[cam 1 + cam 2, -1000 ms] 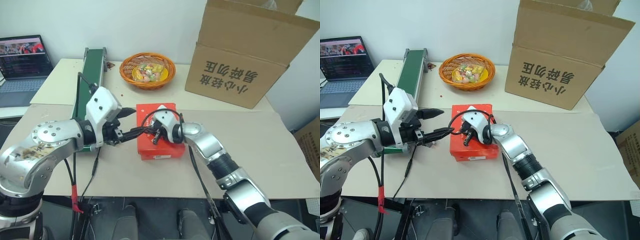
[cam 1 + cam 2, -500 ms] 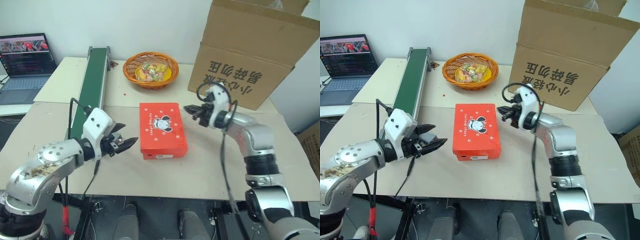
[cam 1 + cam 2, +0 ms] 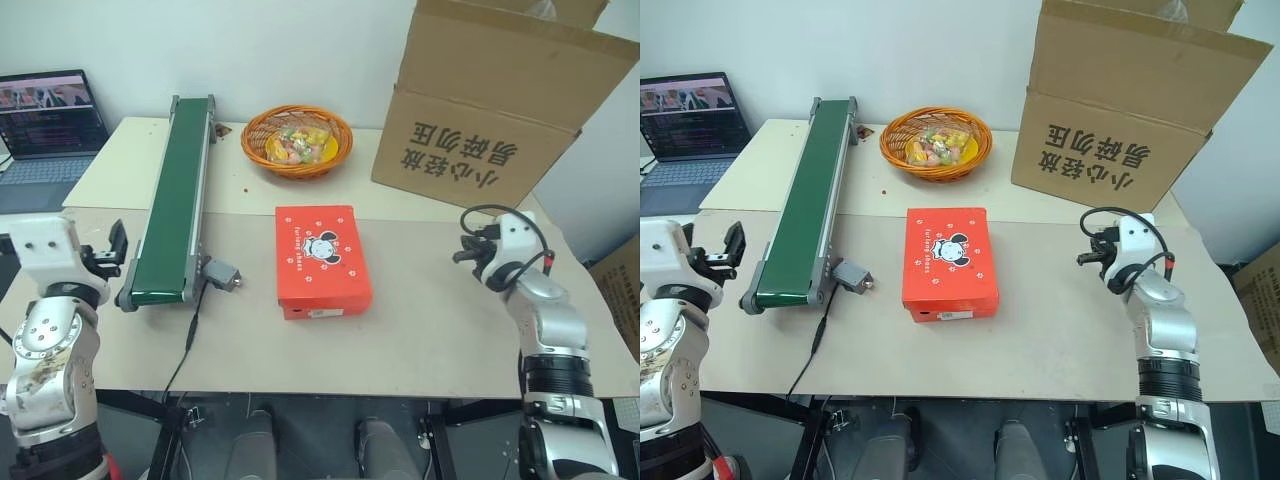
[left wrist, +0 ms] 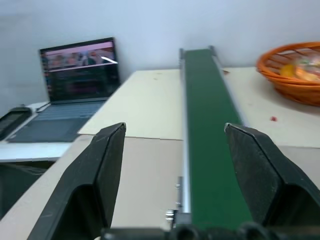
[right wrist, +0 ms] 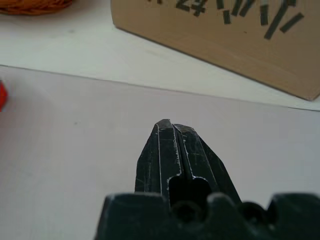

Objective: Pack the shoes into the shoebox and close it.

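Note:
The red shoebox [image 3: 323, 260] lies in the middle of the table with its lid down, the white cartoon figure facing up. The shoes are hidden. My left gripper [image 3: 105, 252] hangs at the table's far left edge, well apart from the box. It is open, with nothing between its fingers, and in the left wrist view [image 4: 175, 127] it points along the green conveyor. My right gripper [image 3: 460, 254] is over the table to the right of the box, shut and empty, its fingertips [image 5: 170, 125] pressed together.
A long green conveyor [image 3: 178, 190] runs along the left, with a small grey unit [image 3: 222, 274] at its near end. An orange basket [image 3: 296, 140] of colourful items sits behind the box. A big brown carton [image 3: 500, 100] stands at the back right, a laptop [image 3: 45, 110] at the far left.
Both arms have swung outward from the shoebox, the left gripper to the far left and the right gripper to the right. The box stays where it was, lid down.

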### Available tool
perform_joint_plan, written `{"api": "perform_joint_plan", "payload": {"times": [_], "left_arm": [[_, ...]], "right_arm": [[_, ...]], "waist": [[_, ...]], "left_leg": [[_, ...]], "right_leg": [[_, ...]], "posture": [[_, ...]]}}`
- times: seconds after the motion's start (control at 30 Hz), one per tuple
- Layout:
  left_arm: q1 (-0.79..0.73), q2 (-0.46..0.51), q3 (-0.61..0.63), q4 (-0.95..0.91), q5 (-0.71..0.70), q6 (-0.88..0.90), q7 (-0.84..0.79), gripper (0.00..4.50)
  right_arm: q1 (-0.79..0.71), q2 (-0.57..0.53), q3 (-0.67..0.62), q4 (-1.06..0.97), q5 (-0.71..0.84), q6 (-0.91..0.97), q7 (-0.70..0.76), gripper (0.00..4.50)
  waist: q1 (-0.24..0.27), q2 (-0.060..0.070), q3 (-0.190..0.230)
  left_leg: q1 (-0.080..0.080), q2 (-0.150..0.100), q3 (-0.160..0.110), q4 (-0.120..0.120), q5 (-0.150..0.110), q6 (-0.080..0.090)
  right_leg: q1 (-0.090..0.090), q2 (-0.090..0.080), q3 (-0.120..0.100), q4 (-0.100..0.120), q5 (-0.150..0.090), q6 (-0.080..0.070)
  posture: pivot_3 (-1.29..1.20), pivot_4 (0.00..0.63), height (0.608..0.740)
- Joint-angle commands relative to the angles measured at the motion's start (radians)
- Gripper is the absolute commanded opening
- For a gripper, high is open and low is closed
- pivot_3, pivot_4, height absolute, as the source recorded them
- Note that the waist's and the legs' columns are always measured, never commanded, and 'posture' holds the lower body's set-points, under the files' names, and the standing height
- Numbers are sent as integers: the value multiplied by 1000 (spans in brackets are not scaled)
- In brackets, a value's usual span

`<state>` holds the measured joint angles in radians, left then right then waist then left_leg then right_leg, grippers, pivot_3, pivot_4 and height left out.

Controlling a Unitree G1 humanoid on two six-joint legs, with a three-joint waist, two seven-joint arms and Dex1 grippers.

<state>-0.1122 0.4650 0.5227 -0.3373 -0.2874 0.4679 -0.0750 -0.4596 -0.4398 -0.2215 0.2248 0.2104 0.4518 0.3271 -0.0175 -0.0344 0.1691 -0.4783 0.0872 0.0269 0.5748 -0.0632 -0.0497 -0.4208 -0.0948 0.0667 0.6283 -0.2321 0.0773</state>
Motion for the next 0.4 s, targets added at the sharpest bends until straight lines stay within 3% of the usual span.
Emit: {"api": "perform_joint_plan", "payload": {"times": [0.03, 0.4], "left_arm": [[0, -10, -13, 1, 21, -50, -5, 3391], [-2, -10, -89, -52, -40, -5, -114, 3391]], "right_arm": [[-22, 4, 10, -29, -6, -31, -3, 27], [-15, 6, 12, -34, -6, -31, -5, 27]], "waist": [[1, 0, 0], [4, 0, 0]], "left_leg": [[-1, 0, 0, 0, 0, 0], [-2, 0, 0, -1, 0, 0]], "right_leg": [[0, 0, 0, 0, 0, 0], [1, 0, 0, 1, 0, 0]], "posture": [[0, 150, 721], [0, 150, 721]]}}
